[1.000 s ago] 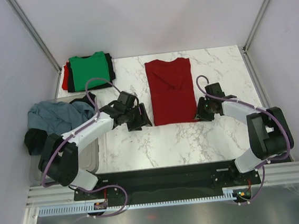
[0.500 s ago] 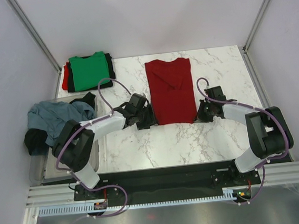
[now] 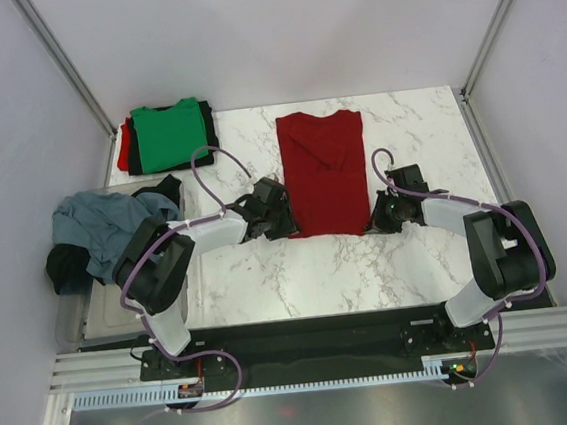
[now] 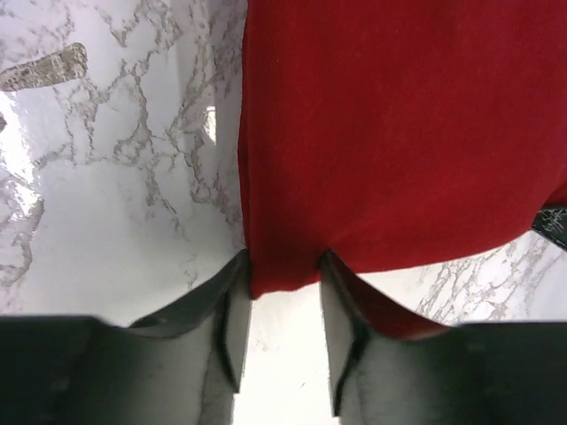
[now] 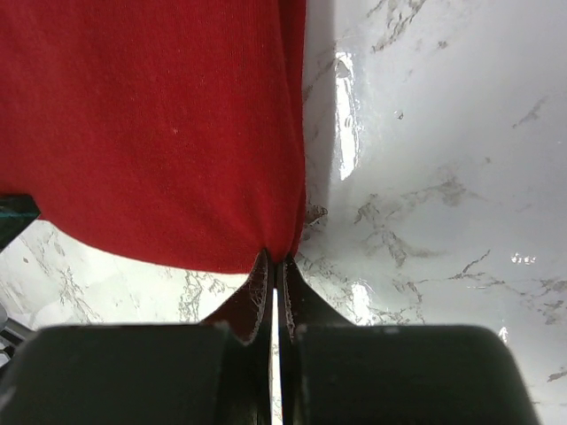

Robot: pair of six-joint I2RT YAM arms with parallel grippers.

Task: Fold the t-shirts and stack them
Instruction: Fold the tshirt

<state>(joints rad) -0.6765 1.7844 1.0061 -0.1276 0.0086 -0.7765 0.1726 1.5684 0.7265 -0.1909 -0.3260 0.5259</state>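
A dark red t-shirt [image 3: 325, 173] lies folded into a long strip on the marble table [image 3: 299, 271]. My left gripper [image 3: 283, 223] is at its near-left corner; in the left wrist view the gripper [image 4: 283, 261] is open, and the corner of the red cloth [image 4: 399, 133] sits between the two fingertips. My right gripper [image 3: 380, 218] is at the near-right corner. The right wrist view shows this gripper [image 5: 275, 258] shut on the hem of the red cloth [image 5: 151, 133]. A bright green t-shirt [image 3: 168, 133] tops a folded stack at the back left.
Under the green shirt, black cloth [image 3: 210, 129] and a red edge [image 3: 123, 143] show. A clear plastic tub [image 3: 192, 282] at the left holds a crumpled grey-blue t-shirt [image 3: 94, 226] and a black one [image 3: 66, 269]. Walls close in on both sides.
My left gripper moved right to the red shirt's near-left corner and its jaws narrowed. My right gripper closed on the near-right corner.
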